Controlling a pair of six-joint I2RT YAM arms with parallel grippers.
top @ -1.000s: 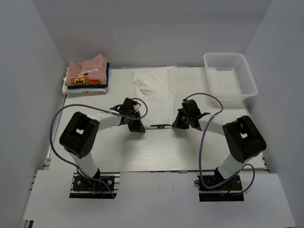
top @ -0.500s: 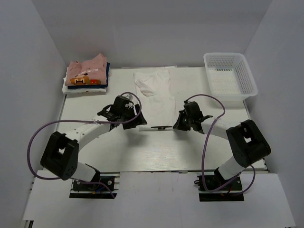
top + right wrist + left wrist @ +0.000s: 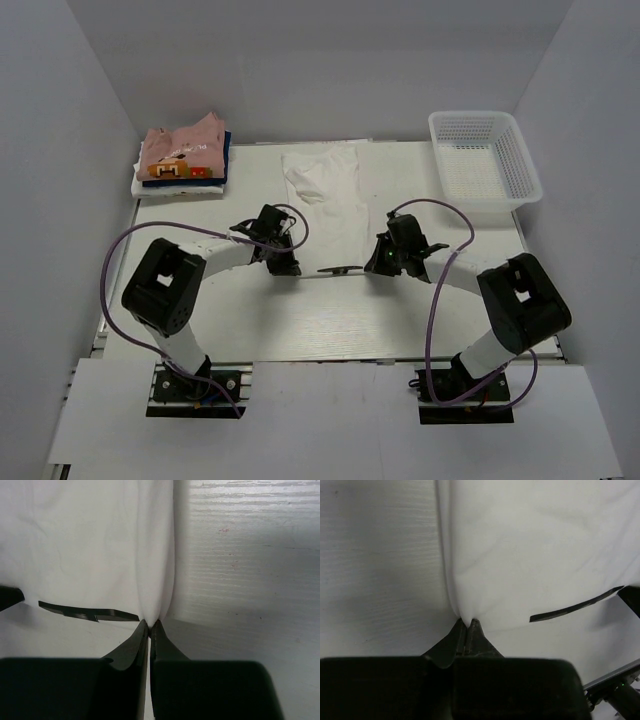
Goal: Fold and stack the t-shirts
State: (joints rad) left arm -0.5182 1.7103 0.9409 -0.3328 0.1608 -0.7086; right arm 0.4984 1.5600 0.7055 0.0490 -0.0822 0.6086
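Right, the overhead view gives us the whole table (image 3: 330, 320). The white t-shirt (image 3: 325, 195) lies in a long strip up the middle. The stack of folded t-shirts (image 3: 180, 178) sits in the far left corner with the pink t-shirt (image 3: 180, 142) on top, and the mesh basket (image 3: 485, 160) is far right. Neither stack nor basket shows up on the wrist cameras.

What those cameras offer instead is the pinch itself, which the top view hides under the wrists. On the left wrist, the left gripper (image 3: 468, 622) has its jaws clamped on the near left corner of the white cloth, which fans up and away to the right of the tips. On the right wrist, the right gripper (image 3: 150, 624) is closed tight on the near right corner. A fold rises straight out of the tips there, with bare wood grain to its right.

From above, both arms sit low, elbows out, forearms angling inward. The wrists are down at the near hem, one at each corner, well apart.
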